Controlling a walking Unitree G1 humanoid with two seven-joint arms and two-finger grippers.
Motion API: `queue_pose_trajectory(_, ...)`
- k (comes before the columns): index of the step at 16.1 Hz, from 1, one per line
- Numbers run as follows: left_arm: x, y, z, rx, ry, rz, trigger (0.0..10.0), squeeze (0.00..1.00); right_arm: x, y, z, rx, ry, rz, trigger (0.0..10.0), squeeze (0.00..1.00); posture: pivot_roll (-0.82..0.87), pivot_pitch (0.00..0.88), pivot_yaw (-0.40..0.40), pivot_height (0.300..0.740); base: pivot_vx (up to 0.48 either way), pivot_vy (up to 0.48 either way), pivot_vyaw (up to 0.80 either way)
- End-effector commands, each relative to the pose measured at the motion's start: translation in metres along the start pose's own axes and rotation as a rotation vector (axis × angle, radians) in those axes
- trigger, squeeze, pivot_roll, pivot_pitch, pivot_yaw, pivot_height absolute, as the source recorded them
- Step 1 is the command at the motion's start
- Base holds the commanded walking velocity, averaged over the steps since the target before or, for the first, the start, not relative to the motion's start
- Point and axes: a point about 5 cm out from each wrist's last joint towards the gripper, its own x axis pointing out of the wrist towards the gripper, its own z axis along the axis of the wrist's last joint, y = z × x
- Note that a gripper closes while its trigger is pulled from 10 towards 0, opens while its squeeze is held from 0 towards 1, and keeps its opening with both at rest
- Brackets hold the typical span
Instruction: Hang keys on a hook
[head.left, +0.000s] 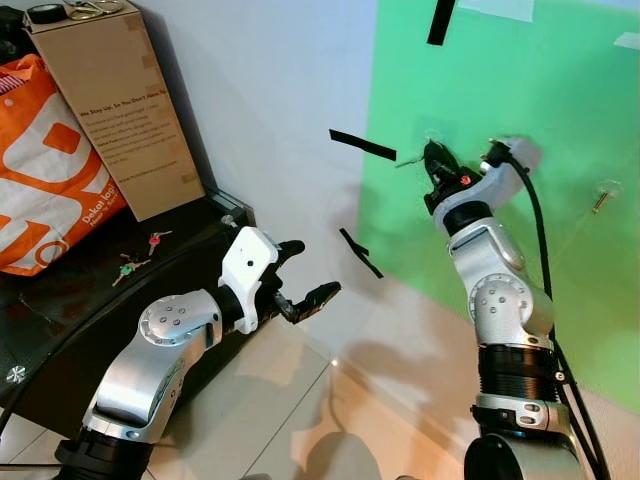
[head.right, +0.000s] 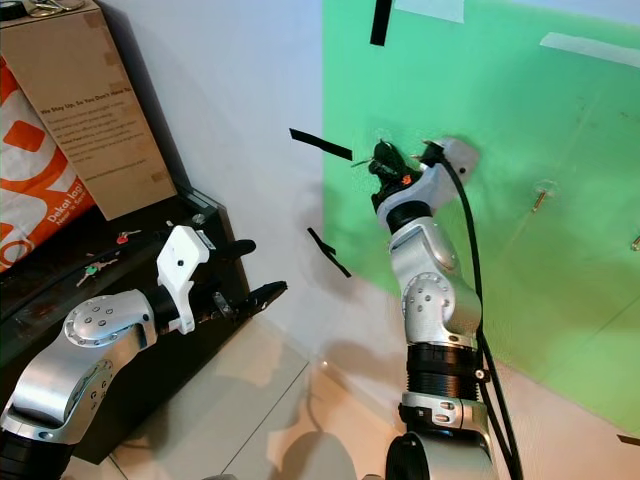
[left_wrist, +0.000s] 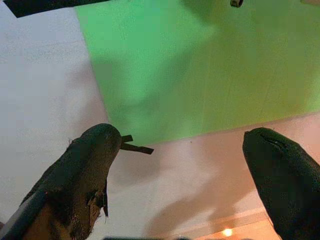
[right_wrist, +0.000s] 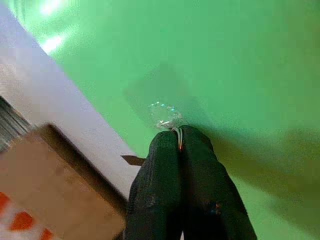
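The keys (right_wrist: 179, 139) show as a thin sliver of metal with a red edge, pinched between the tips of the right gripper (right_wrist: 179, 136), whose jaws are pressed together on them. From the head camera that gripper sits against the green panel (head.left: 560, 240) at about 1 o'clock from the frame's centre, right at a small clear hook (right_wrist: 164, 114). In the right wrist view the hook lies just beyond the fingertips, toward 11 o'clock of them, touching or nearly so; I cannot tell whether the ring is over it yet.

The likely risk: so little of the keys is gripped that a nudge against the hook could twist them loose, or a release before the ring is seated would drop them to the floor. Pushing hard could also peel the stick-on hook off the panel.

The left gripper (head.left: 300, 282) hangs idle at 7 o'clock, jaws wide apart. Spare keys (head.left: 135, 262) lie on the dark tabletop (head.left: 60, 310) beside a cardboard box (head.left: 115, 110).
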Motion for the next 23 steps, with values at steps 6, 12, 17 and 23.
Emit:
queue_pose_trajectory(6,0.0005,0.0017,0.0052,0.032,-0.002,-0.004,10.0,0.0,-0.0049,-0.0205,-0.0002,0.31,0.015,-0.101,10.0,0.0,-0.01,0.0,0.075,0.74,0.0,0.0,0.0)
queue_pose_trajectory(12,0.0,0.0018,0.005,0.032,-0.003,0.0,10.0,0.0,-0.0081,-0.0205,-0.0043,0.486,0.04,-0.083,10.0,0.0,-0.01,0.0,0.072,0.74,0.0,0.0,0.0)
queue_pose_trajectory(17,-0.0001,0.003,0.0051,0.037,-0.001,0.004,10.0,0.0,-0.0052,-0.0163,-0.0072,0.421,0.078,-0.082,10.0,0.0,-0.01,0.0,0.073,0.74,0.0,0.0,0.0)
queue_pose_trajectory(23,0.0004,0.003,0.005,0.042,-0.001,0.008,10.0,0.0,-0.0035,-0.0149,-0.0046,0.4,0.073,-0.073,10.0,0.56,-0.01,0.0,0.07,0.74,0.0,0.0,0.0)
